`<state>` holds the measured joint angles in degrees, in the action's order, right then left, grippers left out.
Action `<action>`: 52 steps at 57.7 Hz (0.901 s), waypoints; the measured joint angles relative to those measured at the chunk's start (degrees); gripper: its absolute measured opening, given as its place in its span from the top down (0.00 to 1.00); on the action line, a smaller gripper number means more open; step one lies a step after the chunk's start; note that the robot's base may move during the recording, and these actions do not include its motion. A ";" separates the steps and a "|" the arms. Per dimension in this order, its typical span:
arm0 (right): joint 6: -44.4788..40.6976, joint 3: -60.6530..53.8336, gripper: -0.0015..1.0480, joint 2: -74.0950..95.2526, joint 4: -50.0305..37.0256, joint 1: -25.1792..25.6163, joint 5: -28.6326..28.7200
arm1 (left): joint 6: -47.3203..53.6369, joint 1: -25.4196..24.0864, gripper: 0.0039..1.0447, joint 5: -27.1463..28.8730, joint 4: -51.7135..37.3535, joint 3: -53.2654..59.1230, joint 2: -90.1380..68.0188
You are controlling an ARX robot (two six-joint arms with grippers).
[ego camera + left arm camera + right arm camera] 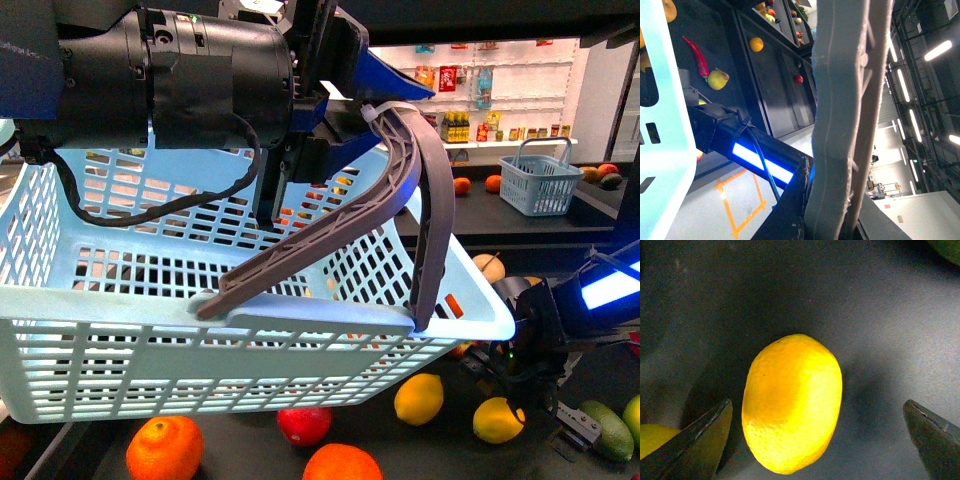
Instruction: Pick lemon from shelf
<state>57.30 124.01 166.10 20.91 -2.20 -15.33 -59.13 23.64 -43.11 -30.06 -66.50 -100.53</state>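
A bright yellow oval lemon lies on the dark shelf deck, between the fingers of my right gripper. The jaws are open and stand apart from the fruit on both sides. In the front view the right gripper hangs just over this lemon at the lower right. A second lemon lies a little to its left. My left gripper is shut on the grey handle of a light blue basket, held up in front of the camera. The handle runs down the middle of the left wrist view.
Oranges, a red apple and a green fruit lie on the shelf deck below the basket. A small grey-blue basket stands on an upper deck at the right. White store shelves are behind.
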 joint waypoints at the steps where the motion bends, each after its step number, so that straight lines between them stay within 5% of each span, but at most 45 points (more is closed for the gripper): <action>1: 0.04 0.33 0.02 0.22 0.07 -0.07 -0.02 | 0.00 0.00 0.91 0.00 0.00 0.00 0.00; 28: 0.04 5.09 0.02 3.87 0.63 -0.57 0.00 | 0.00 0.00 0.91 0.00 0.00 0.00 0.00; 46: -1.31 6.45 0.44 6.03 -0.02 -0.48 -0.33 | 0.00 0.00 0.91 0.02 0.00 0.00 0.00; 52: -1.64 5.53 0.51 5.92 -1.31 -0.13 -0.31 | 0.00 0.00 0.91 0.02 0.00 0.00 0.00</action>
<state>55.66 129.54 172.03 19.59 -2.33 -15.64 -59.13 23.64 -43.09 -30.06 -66.50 -100.53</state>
